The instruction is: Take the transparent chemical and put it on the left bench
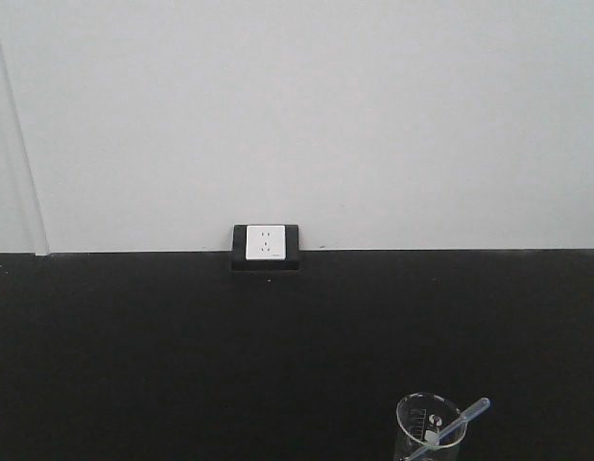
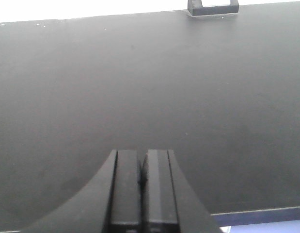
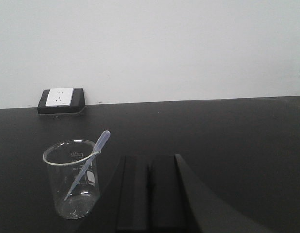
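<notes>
The transparent chemical (image 3: 89, 158), a slim clear dropper pipette, leans in a clear glass beaker (image 3: 74, 194) with its bulb over the rim, up and to the right. It also shows in the front view (image 1: 460, 420), in the beaker (image 1: 421, 432) at the bottom right. The beaker stands on a matte black countertop (image 3: 213, 131). My right gripper (image 3: 149, 167) is shut and empty, just right of the beaker. My left gripper (image 2: 142, 162) is shut and empty over bare black countertop (image 2: 140, 82). I cannot tell from these views whether this is the left bench.
A white wall socket in a black frame (image 1: 266, 246) sits where the countertop meets the white wall; it also shows in the right wrist view (image 3: 61, 99) and the left wrist view (image 2: 213, 7). The countertop's front edge (image 2: 256, 214) lies at the lower right of the left wrist view.
</notes>
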{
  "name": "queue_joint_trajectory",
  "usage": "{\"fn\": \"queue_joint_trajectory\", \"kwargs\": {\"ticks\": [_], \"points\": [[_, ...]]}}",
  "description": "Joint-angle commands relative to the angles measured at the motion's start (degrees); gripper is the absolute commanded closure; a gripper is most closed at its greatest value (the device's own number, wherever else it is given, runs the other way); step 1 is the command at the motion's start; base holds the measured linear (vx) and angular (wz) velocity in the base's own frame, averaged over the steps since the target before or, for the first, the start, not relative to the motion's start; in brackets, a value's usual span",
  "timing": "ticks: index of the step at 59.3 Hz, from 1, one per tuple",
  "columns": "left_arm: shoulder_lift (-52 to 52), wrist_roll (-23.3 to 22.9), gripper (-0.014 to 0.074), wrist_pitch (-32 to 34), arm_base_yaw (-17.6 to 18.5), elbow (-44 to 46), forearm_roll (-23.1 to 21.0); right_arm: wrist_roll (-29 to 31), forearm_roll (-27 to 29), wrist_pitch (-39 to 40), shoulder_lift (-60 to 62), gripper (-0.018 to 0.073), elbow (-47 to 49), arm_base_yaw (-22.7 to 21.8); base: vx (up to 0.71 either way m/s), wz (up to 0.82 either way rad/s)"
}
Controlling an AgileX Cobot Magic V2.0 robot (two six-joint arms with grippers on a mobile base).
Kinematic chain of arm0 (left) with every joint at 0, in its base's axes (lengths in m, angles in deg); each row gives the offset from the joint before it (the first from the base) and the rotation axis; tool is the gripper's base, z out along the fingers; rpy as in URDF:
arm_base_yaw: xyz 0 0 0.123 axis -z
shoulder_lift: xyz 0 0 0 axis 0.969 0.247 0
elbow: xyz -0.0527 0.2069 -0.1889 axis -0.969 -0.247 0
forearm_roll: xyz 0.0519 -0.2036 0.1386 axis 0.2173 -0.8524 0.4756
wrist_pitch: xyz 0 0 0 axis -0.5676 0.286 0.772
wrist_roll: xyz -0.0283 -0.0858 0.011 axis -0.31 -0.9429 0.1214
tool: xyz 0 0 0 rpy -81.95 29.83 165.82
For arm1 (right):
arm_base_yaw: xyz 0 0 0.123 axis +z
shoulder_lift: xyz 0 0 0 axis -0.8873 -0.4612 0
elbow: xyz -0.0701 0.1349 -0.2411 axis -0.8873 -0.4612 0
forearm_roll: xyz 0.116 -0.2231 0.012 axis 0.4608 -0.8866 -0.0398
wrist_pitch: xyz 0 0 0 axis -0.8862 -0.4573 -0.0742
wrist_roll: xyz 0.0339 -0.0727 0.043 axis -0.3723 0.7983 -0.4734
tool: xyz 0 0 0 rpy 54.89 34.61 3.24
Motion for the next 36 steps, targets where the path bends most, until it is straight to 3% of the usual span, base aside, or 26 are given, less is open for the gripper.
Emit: {"fn": "queue_joint_trajectory", "kwargs": {"ticks": [1,22,36], "points": [[-1.1,-0.4,0.0600,4.5,0.1,-0.9,0.0,0.6,-0.6,4.3,0.5,0.0567,-0.4,-0.1,0.00,0.00],[-1.1,-0.4,0.0600,4.5,0.1,-0.9,0.0,0.6,-0.6,6.0,0.5,0.0567,0.6,-0.1,0.00,0.00],[-1.1,-0.4,0.0600,4.5,0.1,-0.9,0.0,1.7,-0.9,6.2,-8.2,0.0567,10.4,-0.1,0.00,0.00]]}}
